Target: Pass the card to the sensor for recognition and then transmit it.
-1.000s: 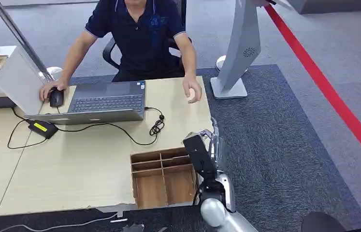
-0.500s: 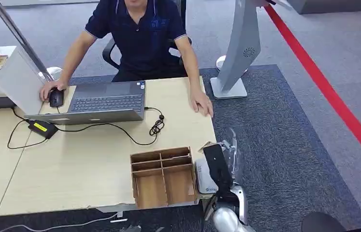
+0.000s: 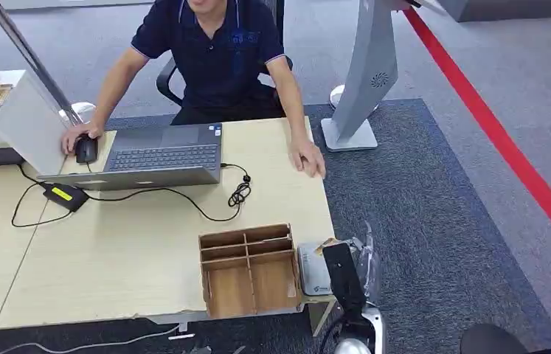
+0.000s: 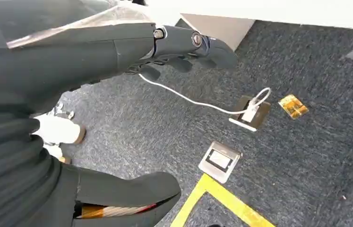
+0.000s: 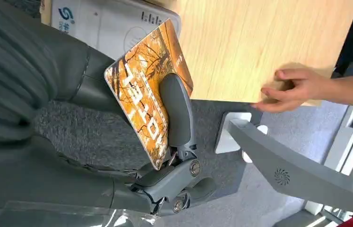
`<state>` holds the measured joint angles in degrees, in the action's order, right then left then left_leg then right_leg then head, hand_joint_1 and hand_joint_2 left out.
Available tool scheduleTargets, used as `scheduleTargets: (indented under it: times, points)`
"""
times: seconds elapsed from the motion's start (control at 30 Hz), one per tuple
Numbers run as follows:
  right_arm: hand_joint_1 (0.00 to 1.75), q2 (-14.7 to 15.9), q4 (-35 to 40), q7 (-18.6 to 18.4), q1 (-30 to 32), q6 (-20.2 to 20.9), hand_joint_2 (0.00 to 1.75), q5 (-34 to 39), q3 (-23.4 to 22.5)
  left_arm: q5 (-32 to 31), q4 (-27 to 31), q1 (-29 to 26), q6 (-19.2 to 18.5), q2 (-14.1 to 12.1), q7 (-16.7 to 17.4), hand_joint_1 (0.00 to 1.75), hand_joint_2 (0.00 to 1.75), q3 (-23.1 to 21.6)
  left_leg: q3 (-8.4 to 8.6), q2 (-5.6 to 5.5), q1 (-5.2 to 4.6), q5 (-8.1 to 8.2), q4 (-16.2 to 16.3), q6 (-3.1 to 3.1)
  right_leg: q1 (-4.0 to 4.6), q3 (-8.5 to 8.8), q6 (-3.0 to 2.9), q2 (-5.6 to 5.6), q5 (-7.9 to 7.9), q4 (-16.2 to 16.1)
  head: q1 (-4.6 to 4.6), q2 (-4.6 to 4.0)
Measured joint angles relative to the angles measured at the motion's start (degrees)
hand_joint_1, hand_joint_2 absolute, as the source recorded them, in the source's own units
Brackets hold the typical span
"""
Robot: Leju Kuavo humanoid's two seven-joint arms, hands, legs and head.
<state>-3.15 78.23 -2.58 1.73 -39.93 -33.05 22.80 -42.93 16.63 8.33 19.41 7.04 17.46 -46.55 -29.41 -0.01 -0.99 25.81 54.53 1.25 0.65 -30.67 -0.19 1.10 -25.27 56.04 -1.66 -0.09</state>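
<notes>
One orange card (image 5: pixel 148 92) is pinched between the thumb and fingers of the right hand (image 5: pixel 132 142), just beside the single white card reader (image 3: pixel 314 270) at the lower middle of the head view, on the desk (image 3: pixel 132 251) corner. Judging by this, the recognition step is in hand; next, the card needs laying flat over the reader, then passing to the one person (image 3: pixel 213 51), whose hand (image 3: pixel 307 158) rests mid-frame. The left hand (image 4: pixel 132 47) hangs, fully open, holding nothing. One wooden organiser (image 3: pixel 248 270), one laptop (image 3: pixel 154 156).
</notes>
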Motion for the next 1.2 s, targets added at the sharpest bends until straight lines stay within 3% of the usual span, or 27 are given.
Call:
scheduleTargets:
  times: [0.3,1.2]
  points:
    - [1.75,-0.83,-2.65,1.81,0.65,0.04,1.75,1.53,-0.02,0.07,0.00,-0.24,0.00,0.00,0.31,0.00,1.75,0.55,-0.01,0.00,0.00,0.00,0.00,0.00,0.00,0.00,0.00,0.00,0.00,0.00,0.00,0.00]
    - [1.75,-2.32,-17.75,1.84,-3.61,0.00,1.75,6.67,0.57,-0.11,0.00,-0.25,0.00,0.00,-0.11,0.00,1.75,0.68,0.03,0.01,0.00,-0.01,0.00,0.00,0.00,0.04,0.00,0.00,0.00,0.00,0.00,0.00]
